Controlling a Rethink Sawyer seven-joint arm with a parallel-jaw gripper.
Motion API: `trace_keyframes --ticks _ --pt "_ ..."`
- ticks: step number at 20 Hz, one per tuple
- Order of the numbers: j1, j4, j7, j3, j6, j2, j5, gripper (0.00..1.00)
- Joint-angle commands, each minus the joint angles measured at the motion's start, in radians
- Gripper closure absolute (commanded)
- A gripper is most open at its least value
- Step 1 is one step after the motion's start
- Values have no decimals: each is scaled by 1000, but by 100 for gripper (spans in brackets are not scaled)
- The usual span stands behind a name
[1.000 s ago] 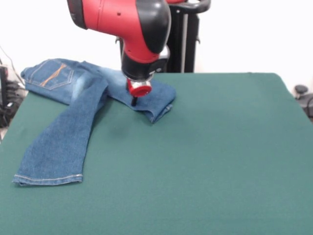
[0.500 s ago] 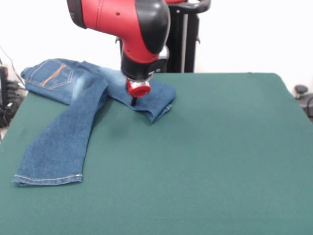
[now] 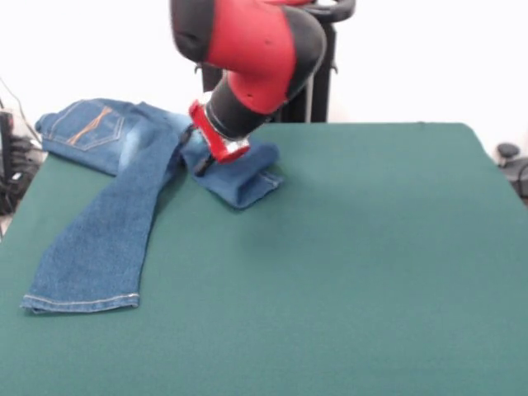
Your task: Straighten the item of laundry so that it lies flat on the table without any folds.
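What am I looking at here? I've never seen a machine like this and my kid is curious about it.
The big red and black thing is a robot arm. It reaches down from above, and the picture is taken by a camera across the table, facing the robot. At the arm's lower end is its gripper, the part that takes hold of things. It is tilted and pressed against the cloth; it is open.

On the dark green table lies a small pair of blue jeans. The waist with its stitched back pocket sits at the far left corner and seems to hang a little over the edge. One leg stretches flat toward the camera. The other leg is bunched and folded under the gripper. The job is to spread the jeans flat, and that fold is not yet smoothed out.
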Motion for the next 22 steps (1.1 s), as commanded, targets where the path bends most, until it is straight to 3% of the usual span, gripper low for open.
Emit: trace_keyframes --ticks 1,3,7,10,14,19,22 --pt "178 -224 345 -240 71 485 -291 0" --pt "187 -249 415 -269 60 549 -304 0" --pt "149 -272 411 -279 -9 570 -272 0" --pt "53 -241 355 -236 -149 492 -186 0" --pt "-164 -154 155 -77 -269 302 -83 0" --pt "-253 -125 38 9 -282 174 -73 0" --pt "-243 -124 55 5 -294 174 -81 0"
